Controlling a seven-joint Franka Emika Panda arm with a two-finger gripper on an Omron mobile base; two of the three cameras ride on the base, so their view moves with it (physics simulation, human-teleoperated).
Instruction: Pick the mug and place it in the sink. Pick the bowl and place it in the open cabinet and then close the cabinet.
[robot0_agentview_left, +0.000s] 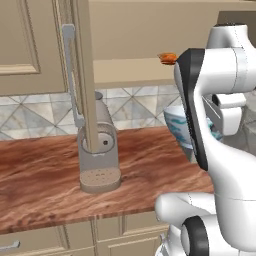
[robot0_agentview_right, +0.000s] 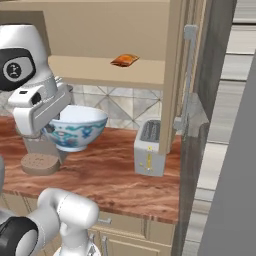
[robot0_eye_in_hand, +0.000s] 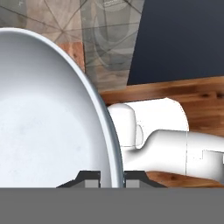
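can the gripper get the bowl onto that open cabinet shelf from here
Probably yes. The gripper is shut on the bowl rim, held above the counter. The cabinet door stands open, and its shelf carries just a small orange item off to one side.

Arm's folded up pretty tall here, elbow high and the forearm reaching forward over the tabletop toward its back edge. The end effector (robot0_eye_in_hand: 112, 177) points down with one finger (robot0_eye_in_hand: 92, 178) inside the bowl (robot0_agentview_right: 76, 126) and the other outside, pinched onto the rim, bowl held clear of the tabletop.
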